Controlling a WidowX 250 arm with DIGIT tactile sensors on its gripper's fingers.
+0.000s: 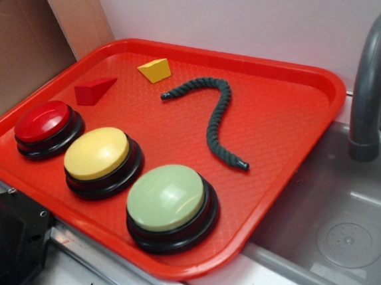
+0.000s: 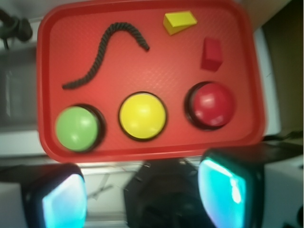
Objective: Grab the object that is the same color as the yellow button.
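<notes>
Yellow wedge block [image 1: 155,70] sits at the far end of the red tray [image 1: 287,107], just beside the red wedge [image 1: 94,90], well apart from the yellow button [image 1: 97,153]. Likely light, rigid, slick faces; pinch the parallel flat sides, not the slope. Claw [image 2: 142,194] spread wide, empty, hanging off the tray's near edge.

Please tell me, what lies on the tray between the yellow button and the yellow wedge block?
Nothing: in both views only bare red tray separates the yellow button from the yellow wedge block. The rope and red wedge lie to either side.
</notes>
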